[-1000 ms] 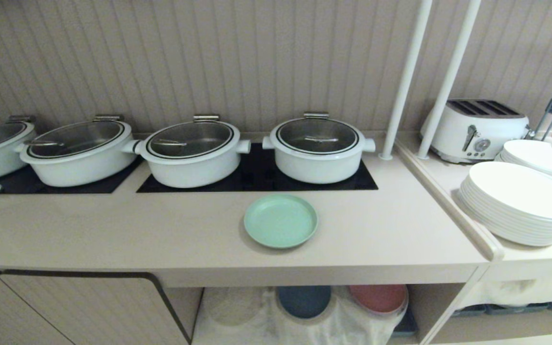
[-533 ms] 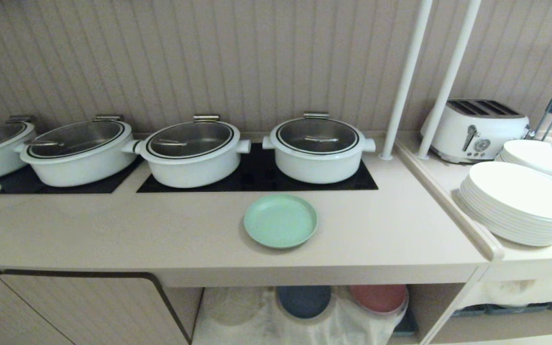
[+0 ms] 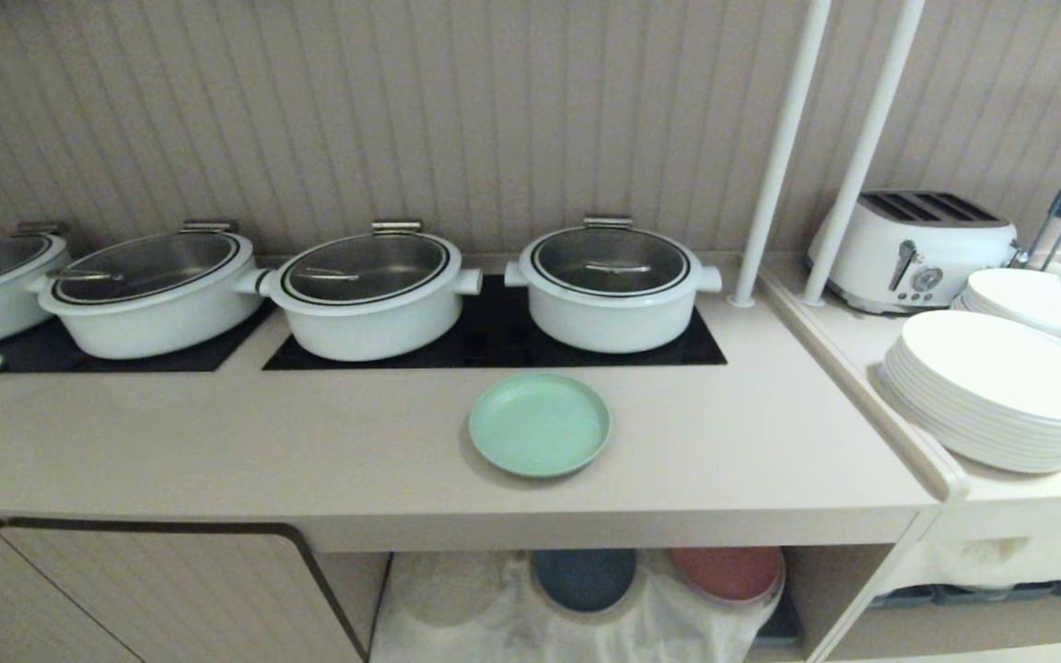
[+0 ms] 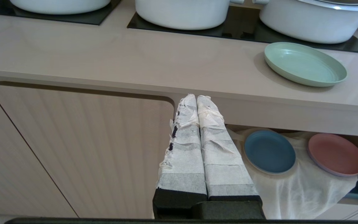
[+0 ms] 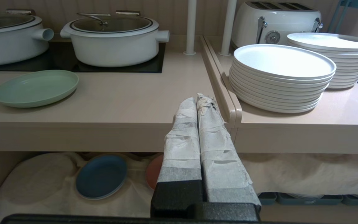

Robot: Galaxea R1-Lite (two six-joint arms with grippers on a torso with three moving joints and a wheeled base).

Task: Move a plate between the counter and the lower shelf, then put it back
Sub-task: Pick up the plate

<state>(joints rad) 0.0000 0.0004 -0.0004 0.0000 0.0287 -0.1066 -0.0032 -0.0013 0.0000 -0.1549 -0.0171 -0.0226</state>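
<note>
Counter point(image 3: 217, 442) with plate point(image 3: 539, 424); both hands pressed closed, level

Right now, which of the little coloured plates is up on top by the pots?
The mint-green plate, alone on the counter. The blue plate and pink plate lie below on the lower shelf.

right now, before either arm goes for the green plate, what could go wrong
1. The green plate lies flat on the counter with a low rim, so a claw may slip off it.
2. A pot stands close behind the plate and could get bumped.
3. The shelf already holds a blue plate and a pink plate on loose cloth, leaving little free room.
</note>
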